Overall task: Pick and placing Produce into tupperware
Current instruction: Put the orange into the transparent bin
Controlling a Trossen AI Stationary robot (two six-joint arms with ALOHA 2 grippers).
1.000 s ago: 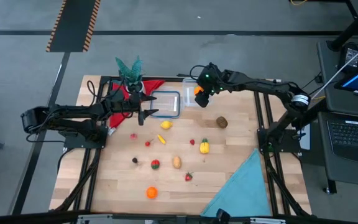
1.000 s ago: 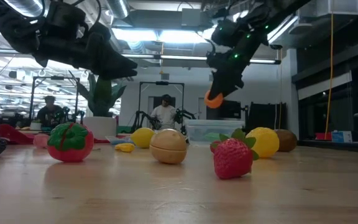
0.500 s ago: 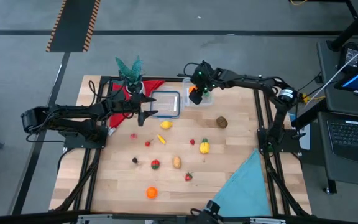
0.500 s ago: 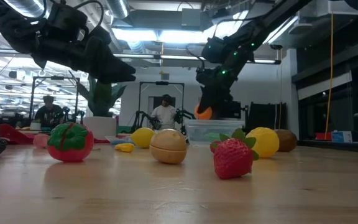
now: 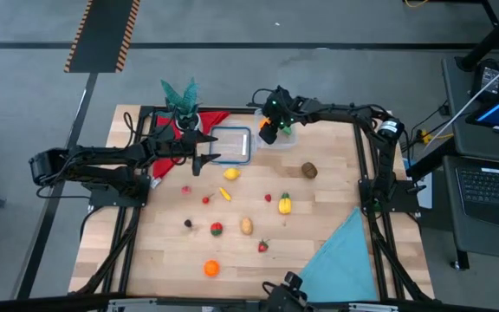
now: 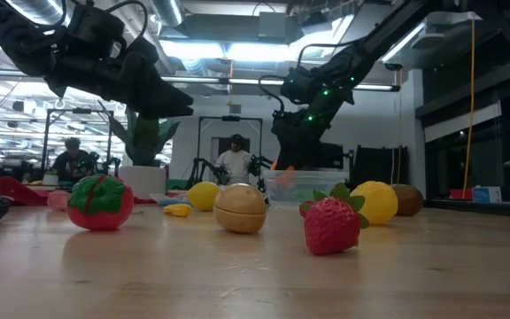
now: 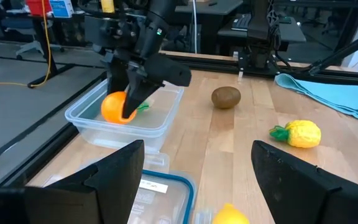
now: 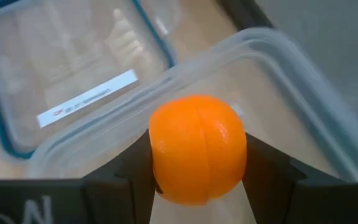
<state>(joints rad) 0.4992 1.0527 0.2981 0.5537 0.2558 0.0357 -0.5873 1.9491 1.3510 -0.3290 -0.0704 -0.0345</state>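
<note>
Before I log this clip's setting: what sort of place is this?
Probably a robotics lab: a light wooden worktable in a black frame, other arm rigs behind it, seated people, and a computer workstation beside it.

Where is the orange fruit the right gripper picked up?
The orange fruit is clamped in the right gripper, low over the tupperware at the table's far edge in the high view, just right of the blue-rimmed lid.
</note>
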